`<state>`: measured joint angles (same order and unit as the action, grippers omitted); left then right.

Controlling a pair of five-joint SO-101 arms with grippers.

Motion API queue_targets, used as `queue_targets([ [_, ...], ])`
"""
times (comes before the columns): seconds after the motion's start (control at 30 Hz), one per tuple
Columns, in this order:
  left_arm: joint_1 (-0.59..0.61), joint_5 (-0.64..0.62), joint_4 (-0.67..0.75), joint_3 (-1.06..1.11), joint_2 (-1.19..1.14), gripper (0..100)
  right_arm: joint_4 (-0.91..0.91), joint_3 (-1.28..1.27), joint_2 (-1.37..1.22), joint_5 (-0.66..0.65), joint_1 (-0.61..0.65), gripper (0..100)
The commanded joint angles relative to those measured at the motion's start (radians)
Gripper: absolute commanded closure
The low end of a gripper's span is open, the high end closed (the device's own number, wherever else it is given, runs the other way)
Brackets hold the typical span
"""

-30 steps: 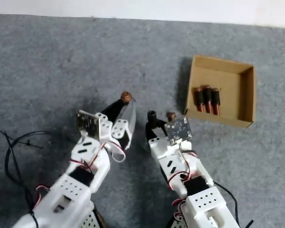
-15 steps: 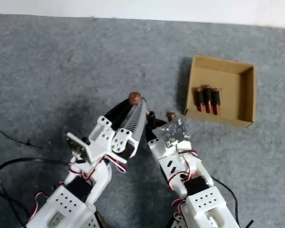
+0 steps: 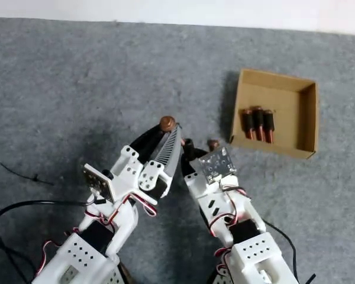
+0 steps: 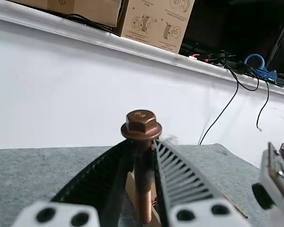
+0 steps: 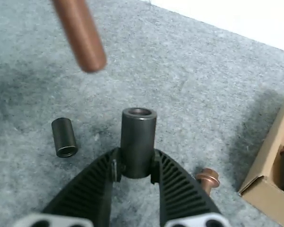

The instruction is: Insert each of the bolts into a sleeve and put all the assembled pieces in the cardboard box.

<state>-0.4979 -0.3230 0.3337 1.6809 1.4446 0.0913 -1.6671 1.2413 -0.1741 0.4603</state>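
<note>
High view: left gripper (image 3: 167, 132) pinches bolt (image 3: 167, 123). Right gripper (image 3: 188, 151) pinches sleeve (image 3: 188, 143) just beside it. Three assembled pieces (image 3: 258, 125) lie in cardboard box (image 3: 276, 80).
Left wrist view: bolt vertical, head up, shank end visible between fingers.
Right wrist view: sleeve upright, bore up. Bolt tip apart from it, head cut off. Spare sleeve (image 5: 65, 137) lies flat. Spare bolt (image 5: 208, 179) partly hidden.

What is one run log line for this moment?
left fingers: shut on bolt; right fingers: shut on sleeve; bolt: not yet inserted; cardboard box: three assembled pieces
</note>
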Motion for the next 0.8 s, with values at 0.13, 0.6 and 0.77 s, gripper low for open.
queue_targets([
  [0.13, 0.028, -0.002, 0.005, 0.024, 0.027, 99, -0.036, -0.058, 0.021, -0.011, 0.082, 99.4],
  [0.6, 0.084, -0.002, 0.000, 0.024, 0.027, 99, -0.159, -0.001, 0.021, -0.005, 0.116, 99.4],
  [0.77, 0.084, -0.002, 0.000, 0.024, 0.027, 99, -0.306, -0.024, 0.019, -0.009, 0.119, 99.4],
])
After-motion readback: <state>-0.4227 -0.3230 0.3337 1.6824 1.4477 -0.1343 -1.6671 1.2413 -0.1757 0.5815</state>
